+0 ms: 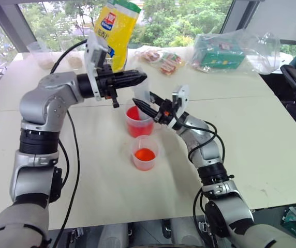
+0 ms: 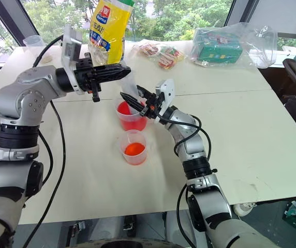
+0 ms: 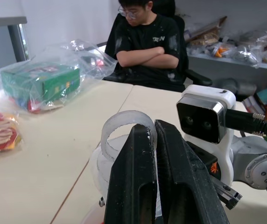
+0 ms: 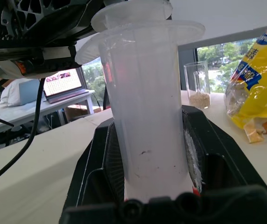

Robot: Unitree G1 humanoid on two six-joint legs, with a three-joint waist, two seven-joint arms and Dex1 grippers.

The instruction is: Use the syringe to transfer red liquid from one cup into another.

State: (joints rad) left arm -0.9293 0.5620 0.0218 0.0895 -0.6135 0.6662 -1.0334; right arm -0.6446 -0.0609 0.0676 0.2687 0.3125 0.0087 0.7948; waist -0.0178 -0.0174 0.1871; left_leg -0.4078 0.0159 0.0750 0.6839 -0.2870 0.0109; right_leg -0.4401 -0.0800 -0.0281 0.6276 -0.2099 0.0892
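Note:
The syringe (image 1: 142, 92) stands upright over the larger cup (image 1: 137, 126), which holds red liquid (image 1: 133, 113). My right gripper (image 1: 138, 104) is shut on its clear barrel (image 4: 145, 107) from the right, and the syringe's lower part shows below the fingers, reaching into the larger cup. My left gripper (image 1: 143, 77) reaches in level from the left and is shut on the white plunger top (image 3: 124, 123), which sits just above the barrel's flange. The smaller cup (image 1: 145, 153) stands just in front of the larger one, with red liquid at its bottom.
A yellow snack bag (image 1: 116, 31) stands behind the left gripper. Two clear cups with beige grains (image 1: 44, 58) are at the far left. Snack packets (image 1: 163, 59) and a bagged green box (image 1: 223, 51) lie at the back. A person (image 3: 147, 42) sits beyond the table.

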